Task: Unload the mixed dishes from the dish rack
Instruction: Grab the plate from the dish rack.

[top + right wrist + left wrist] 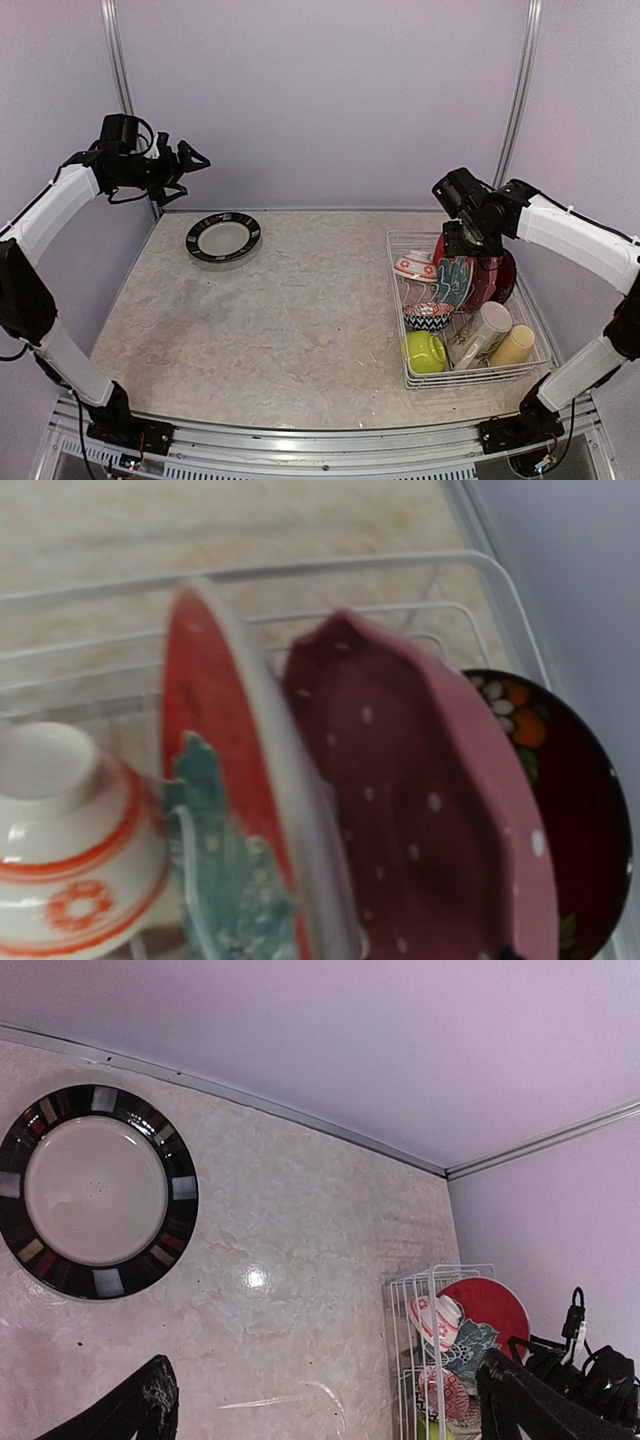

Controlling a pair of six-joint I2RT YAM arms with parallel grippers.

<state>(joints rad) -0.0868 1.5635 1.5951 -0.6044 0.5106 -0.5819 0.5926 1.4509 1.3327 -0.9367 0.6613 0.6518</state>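
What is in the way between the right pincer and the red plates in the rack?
Nothing visible. The right pincer is already down at the red plates standing in the dish rack, with nothing between; the patterned bowl sits beside them.

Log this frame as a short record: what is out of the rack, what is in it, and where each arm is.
out of rack: black-rimmed plate, flat on the table, far left
rack: right side of table
in rack: upright plates, red-patterned bowl, chevron bowl, lime bowl, cream mug, yellow mug
left gripper: raised left of the black-rimmed plate, fingers open, empty
right gripper: down at the upright plates; fingers partly open, closing
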